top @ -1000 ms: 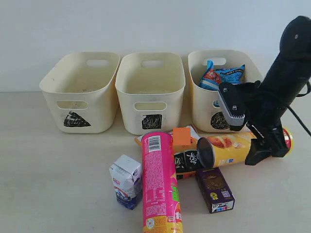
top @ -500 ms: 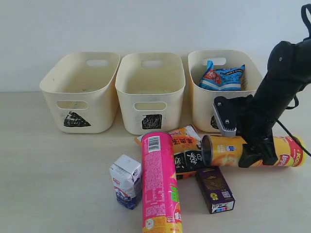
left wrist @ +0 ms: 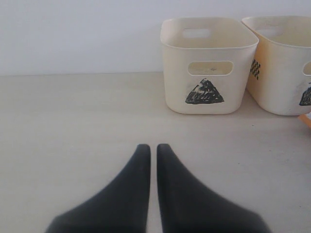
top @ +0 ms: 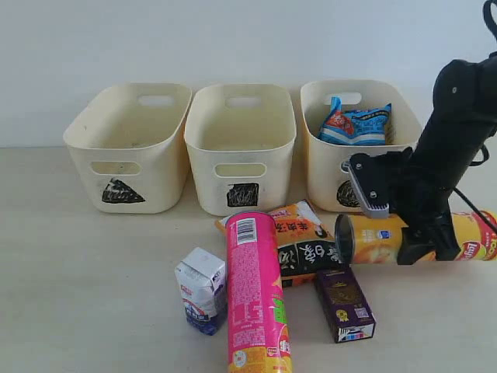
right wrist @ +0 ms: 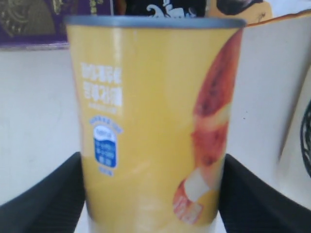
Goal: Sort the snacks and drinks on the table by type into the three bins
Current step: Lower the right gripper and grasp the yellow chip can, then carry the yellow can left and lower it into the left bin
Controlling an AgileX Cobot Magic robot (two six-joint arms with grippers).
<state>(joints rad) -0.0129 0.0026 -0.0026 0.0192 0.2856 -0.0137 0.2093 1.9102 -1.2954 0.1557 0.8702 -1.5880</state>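
My right gripper is shut on the yellow-orange chip tube, which lies level just above the table at the right; the tube fills the right wrist view between both fingers. The pink tube lies at the front centre. Beside it are the orange-black bag, the white-and-blue carton and the purple-brown box. The blue-white bag sits in the circle bin. The triangle bin and square bin hold nothing visible. My left gripper is shut over bare table.
A pale wall stands behind the three bins. In the left wrist view the triangle bin and the square bin stand ahead, with bare tabletop on the side away from the square bin. The right arm's cable hangs at the far right.
My right gripper has carried the yellow-orange tube to the right and lower, off the orange-black bag. The tube now lies level. The other items have not moved.
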